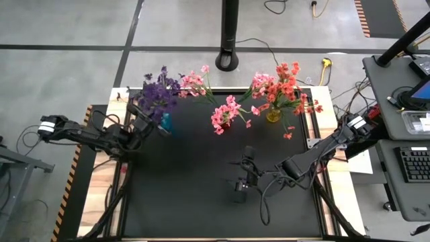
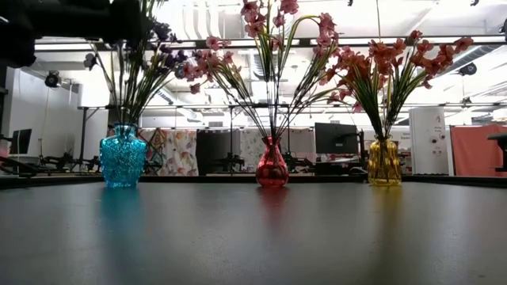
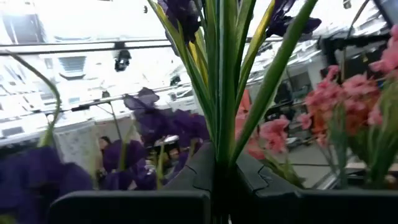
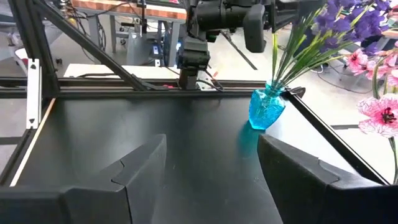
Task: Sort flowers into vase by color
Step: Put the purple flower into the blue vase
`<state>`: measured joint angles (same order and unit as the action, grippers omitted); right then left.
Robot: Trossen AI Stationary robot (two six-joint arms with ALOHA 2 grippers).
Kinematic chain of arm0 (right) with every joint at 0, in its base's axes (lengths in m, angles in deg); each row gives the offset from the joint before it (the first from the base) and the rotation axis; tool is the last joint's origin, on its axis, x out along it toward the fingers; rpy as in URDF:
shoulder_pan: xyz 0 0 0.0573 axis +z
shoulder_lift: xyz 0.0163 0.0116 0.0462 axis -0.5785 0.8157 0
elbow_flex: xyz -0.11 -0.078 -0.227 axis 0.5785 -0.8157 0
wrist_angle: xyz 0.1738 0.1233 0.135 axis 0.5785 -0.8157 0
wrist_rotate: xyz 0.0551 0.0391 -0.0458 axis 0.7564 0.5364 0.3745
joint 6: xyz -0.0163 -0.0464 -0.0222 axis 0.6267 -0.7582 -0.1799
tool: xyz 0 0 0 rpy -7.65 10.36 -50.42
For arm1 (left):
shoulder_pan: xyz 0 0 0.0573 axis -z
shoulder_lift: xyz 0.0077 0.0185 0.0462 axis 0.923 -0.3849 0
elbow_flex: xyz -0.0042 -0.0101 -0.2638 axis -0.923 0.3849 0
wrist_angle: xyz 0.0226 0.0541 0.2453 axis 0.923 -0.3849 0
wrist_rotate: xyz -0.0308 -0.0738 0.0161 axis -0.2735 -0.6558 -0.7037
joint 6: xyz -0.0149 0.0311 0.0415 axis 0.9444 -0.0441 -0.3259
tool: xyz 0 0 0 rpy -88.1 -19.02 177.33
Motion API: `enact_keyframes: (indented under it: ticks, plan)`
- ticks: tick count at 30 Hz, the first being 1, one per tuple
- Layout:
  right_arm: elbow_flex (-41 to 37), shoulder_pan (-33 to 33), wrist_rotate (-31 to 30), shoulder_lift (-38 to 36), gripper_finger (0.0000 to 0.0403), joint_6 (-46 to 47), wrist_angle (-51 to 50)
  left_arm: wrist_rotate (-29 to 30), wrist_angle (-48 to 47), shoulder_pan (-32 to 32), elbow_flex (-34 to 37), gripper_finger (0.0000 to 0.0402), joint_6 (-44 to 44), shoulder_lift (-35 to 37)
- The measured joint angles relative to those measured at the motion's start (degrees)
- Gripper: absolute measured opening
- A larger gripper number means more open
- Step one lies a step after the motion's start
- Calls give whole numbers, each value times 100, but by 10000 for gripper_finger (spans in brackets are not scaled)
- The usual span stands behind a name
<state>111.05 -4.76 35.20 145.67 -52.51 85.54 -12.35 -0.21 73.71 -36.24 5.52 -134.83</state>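
Observation:
Three vases stand along the far side. The blue vase (image 1: pixel 165 123) (image 2: pixel 123 157) holds purple flowers (image 1: pixel 158 94), the red vase (image 2: pixel 272 166) holds pink flowers (image 1: pixel 225 111), and the yellow vase (image 2: pixel 384 162) holds orange-red flowers (image 1: pixel 282 84). All the stems stick into the vase necks. My left gripper (image 1: pixel 151 126) (image 3: pixel 217 186) is shut, raised beside the blue vase at the purple stems. My right gripper (image 1: pixel 243 171) (image 4: pixel 211 168) hangs open over the table's middle, with nothing between its fingers. My left gripper stands shut at the purple flowers' green stems (image 3: pixel 219 124), above the blue vase's neck. Its own fingers hide the spot where the stems start. I cannot tell whether they touch the stems.
The bare black tabletop (image 1: pixel 201 202) stretches from the vases to the near edge. A black pole base (image 1: pixel 227 62) stands on the floor behind the table. A desk with a keyboard (image 1: pixel 411 165) is off to the right. Cables trail beside the right arm.

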Motion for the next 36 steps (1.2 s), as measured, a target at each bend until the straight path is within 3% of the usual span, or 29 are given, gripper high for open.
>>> enact_keyframes:
  ticks: [4, 9, 14, 19, 36]
  plan:
    - [0, -4, 2, 0, 249, 2, -2, 24, 17, -130, 0, 0, -89, 11]
    - [0, -4, 2, 0, 245, 4, -2, 489, 26, -155, 0, 0, -8, -9]
    - [-2, 0, 2, 0, 247, 49, -5, 467, 22, -162, 0, 0, -6, -61]
    - [-2, 0, 2, 2, 248, 96, -13, 85, 26, -239, 0, 0, -45, -72]
    - [-11, 0, 2, 4, 244, 111, -20, 48, 24, -587, 225, 0, 474, -208]
